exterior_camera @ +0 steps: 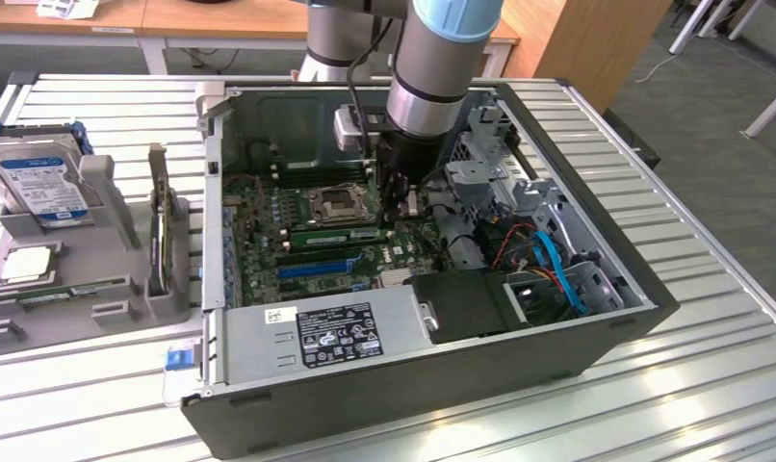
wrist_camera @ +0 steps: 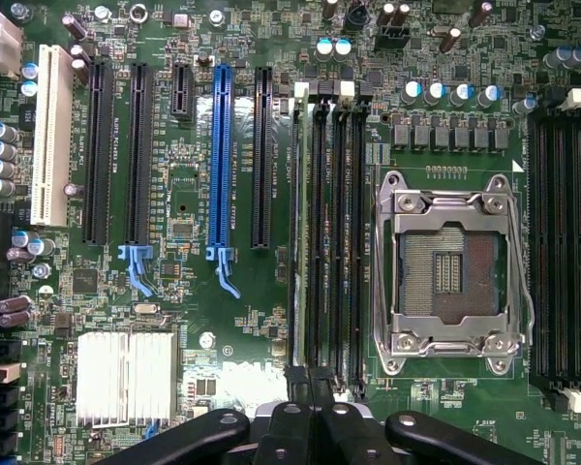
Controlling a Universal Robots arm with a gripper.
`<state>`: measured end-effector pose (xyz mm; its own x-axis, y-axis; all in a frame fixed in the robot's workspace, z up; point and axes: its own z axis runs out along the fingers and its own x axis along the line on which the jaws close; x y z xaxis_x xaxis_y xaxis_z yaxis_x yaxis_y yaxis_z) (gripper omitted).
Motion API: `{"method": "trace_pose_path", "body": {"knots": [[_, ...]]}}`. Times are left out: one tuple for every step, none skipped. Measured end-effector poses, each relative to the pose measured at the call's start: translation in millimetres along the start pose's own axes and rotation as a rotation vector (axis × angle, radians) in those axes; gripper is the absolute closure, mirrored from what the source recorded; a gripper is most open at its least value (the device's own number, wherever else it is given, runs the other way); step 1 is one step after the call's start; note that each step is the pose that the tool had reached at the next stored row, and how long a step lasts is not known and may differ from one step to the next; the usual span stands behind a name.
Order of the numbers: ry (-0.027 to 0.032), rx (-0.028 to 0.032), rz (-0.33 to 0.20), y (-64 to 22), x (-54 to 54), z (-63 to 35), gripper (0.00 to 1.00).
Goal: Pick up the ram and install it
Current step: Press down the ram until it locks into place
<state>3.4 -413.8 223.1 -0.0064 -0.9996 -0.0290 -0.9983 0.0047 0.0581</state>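
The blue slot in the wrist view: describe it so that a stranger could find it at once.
Inside the open computer case, find the green motherboard and its row of long expansion slots. The blue slot stands alone in that colour, flanked by black slots, with a white slot at the row's end.

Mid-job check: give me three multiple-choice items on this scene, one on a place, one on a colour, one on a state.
1. Where is the hard drive?
A) inside the case
B) in the grey holder at the exterior view's left of the case
C) on the floor
2. One long expansion slot is:
A) red
B) blue
C) yellow
3. The tool is:
A) wide open
B) shut
C) gripping the drive
Answers: 1 B, it sits in the holder outside the case. 2 B, its plastic is blue. 3 B, its fingers meet above the memory slots.
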Motion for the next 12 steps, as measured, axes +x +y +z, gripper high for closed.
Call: {"method": "trace_pose_path", "body": {"knots": [[0.0, 0.0, 0.0, 0.0, 0.0, 0.0, 0.9], [-0.0002, 0.0, 0.0, 0.0, 0.0, -0.1, 0.9], [-0.0007, 0.0001, 0.0, 0.0, -0.1, -0.6, 0.9], [-0.001, 0.0002, 0.0, 0.1, -0.2, -1.6, 0.9], [-0.0005, 0.0001, 0.0, 0.2, -0.2, -3.3, 0.9], [-0.0001, 0.0001, 0.0, 0.3, -0.2, -5.5, 0.9], [-0.0002, 0.0001, 0.0, 0.5, -0.2, -7.5, 0.9], [-0.0002, 0.0001, 0.0, 0.6, -0.3, -9.6, 0.9], [-0.0001, 0.0001, 0.0, 0.7, -0.4, -11.6, 0.9], [-0.0002, 0.0001, 0.0, 0.8, -0.4, -13.5, 0.9], [-0.0001, 0.0, 0.0, 0.9, -0.5, -15.2, 0.9], [-0.0001, 0.0, 0.0, 1.0, -0.5, -16.6, 0.9]]}}
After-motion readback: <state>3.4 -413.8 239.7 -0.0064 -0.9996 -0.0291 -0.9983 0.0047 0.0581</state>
